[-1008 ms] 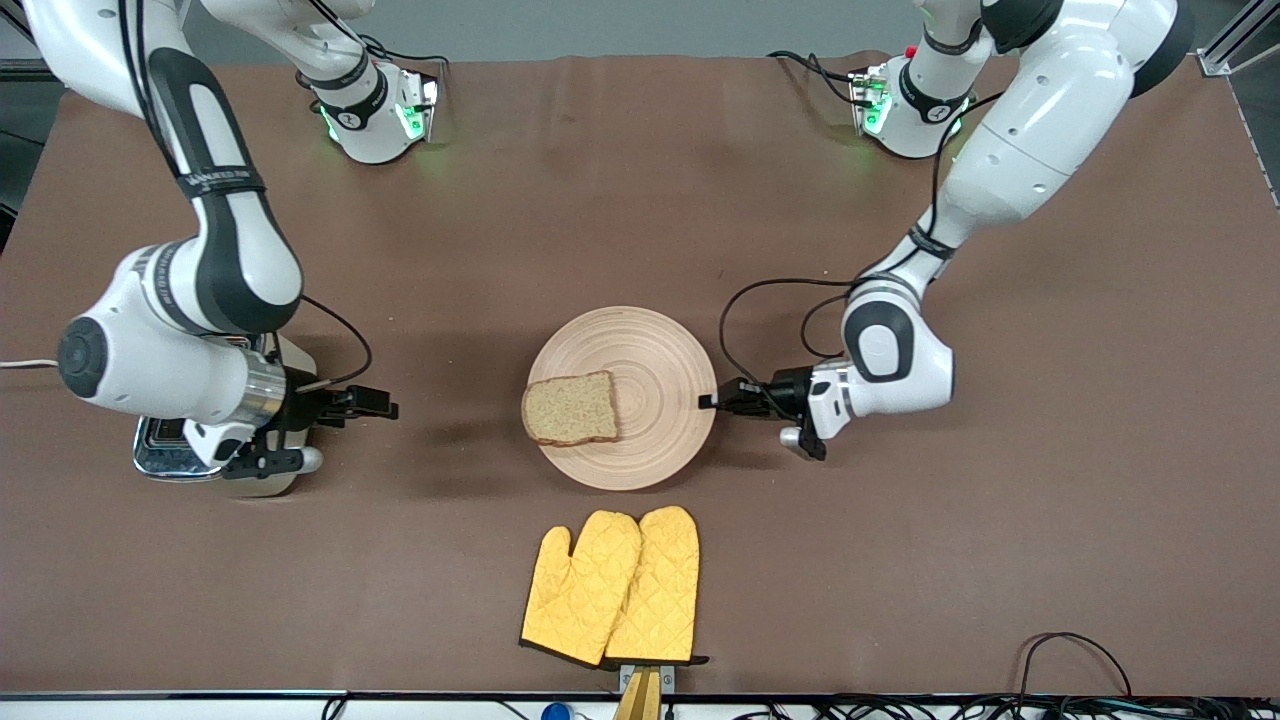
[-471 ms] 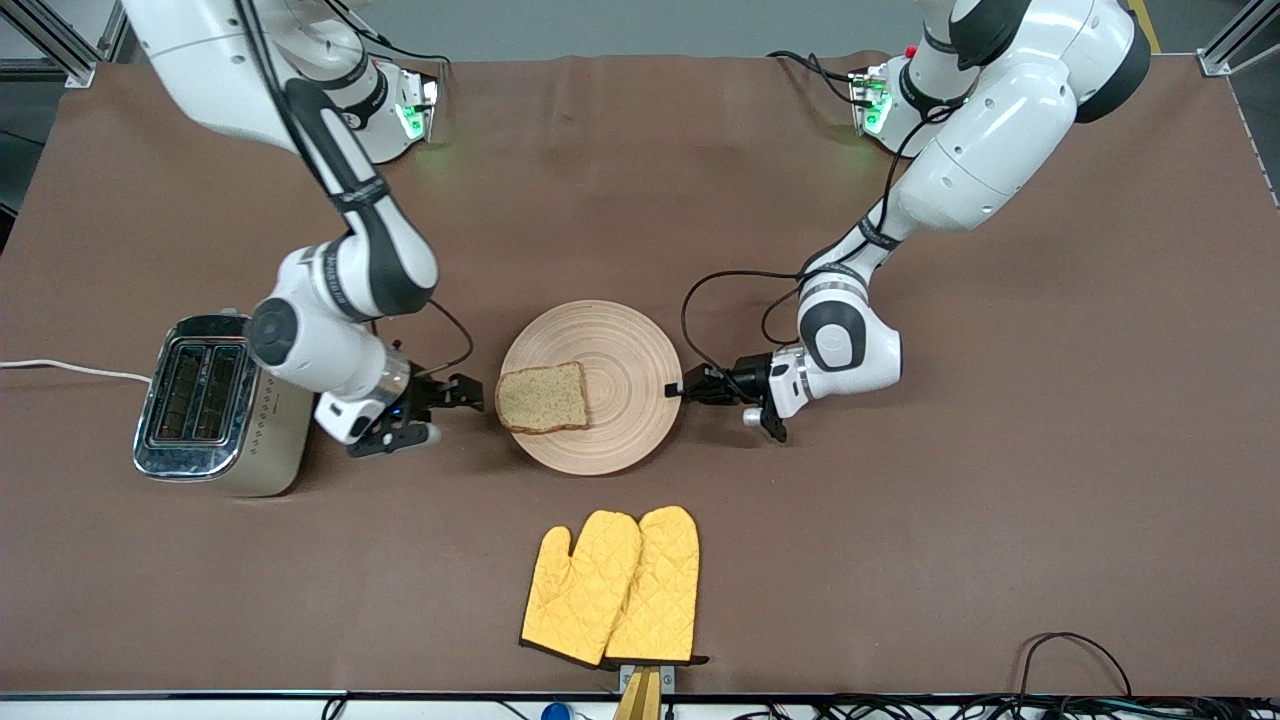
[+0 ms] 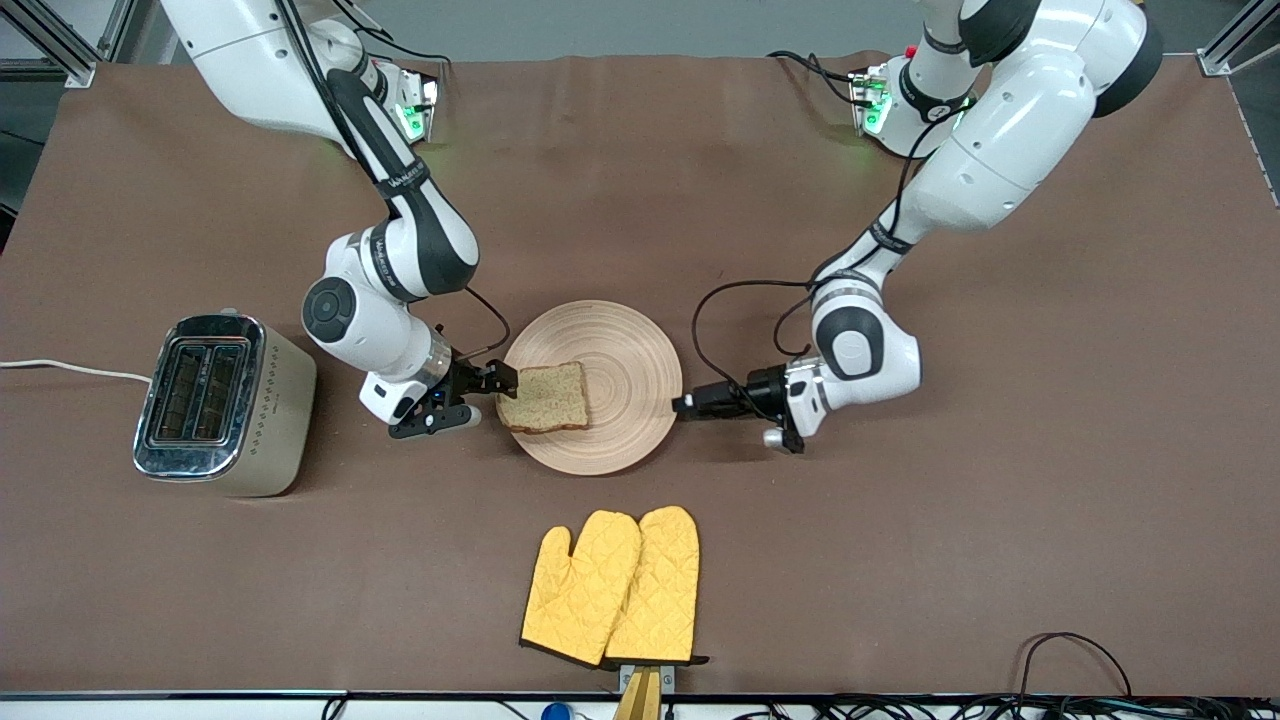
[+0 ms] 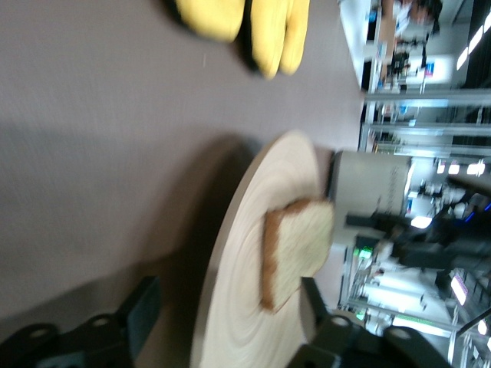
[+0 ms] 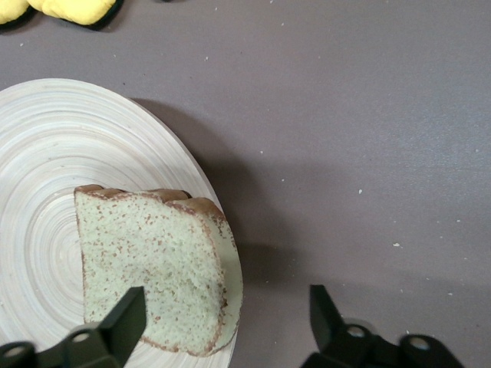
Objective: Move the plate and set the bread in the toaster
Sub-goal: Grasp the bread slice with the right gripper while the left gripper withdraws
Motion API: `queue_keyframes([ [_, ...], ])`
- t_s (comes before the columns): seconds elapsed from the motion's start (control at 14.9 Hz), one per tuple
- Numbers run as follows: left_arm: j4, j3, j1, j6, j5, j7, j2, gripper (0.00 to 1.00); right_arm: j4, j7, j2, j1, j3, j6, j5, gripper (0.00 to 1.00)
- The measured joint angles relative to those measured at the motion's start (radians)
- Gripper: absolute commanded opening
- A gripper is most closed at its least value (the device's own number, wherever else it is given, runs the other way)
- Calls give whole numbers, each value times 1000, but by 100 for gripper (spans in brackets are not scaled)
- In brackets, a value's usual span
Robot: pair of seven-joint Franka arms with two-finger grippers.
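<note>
The pale wooden plate (image 3: 632, 365) lies mid-table with the brown bread slice (image 3: 545, 398) on its side toward the right arm's end. My right gripper (image 3: 496, 392) is open and low, its fingers either side of the bread's edge and the plate rim; the right wrist view shows the bread (image 5: 146, 261) on the plate (image 5: 46, 169) between the open fingers (image 5: 126, 318). My left gripper (image 3: 683, 405) is open at the plate rim toward the left arm's end; the left wrist view shows the plate (image 4: 261, 199) running between its fingers (image 4: 142, 307), with the bread (image 4: 299, 245) farther along. The cream toaster (image 3: 225, 400) stands toward the right arm's end.
A pair of yellow oven mitts (image 3: 615, 590) lies nearer the front camera than the plate. The toaster's white cord (image 3: 60, 368) runs off the table edge. Black cables loop by the left wrist (image 3: 735, 300).
The plate with the bread has slid toward the right arm's end, with the left gripper at its rim. The right arm has swung from over the toaster to the bread's edge.
</note>
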Motion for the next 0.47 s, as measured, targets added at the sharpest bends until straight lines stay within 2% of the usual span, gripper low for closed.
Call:
queue_keyframes([
  [0.13, 19, 0, 45, 1, 105, -101, -42, 100, -11, 7, 0, 2, 0, 10, 0, 55],
  [0.47, 104, -1, 166, -34, 402, -380, -97, 100, -14, 26, 0, 8, 0, 14, 0, 47],
])
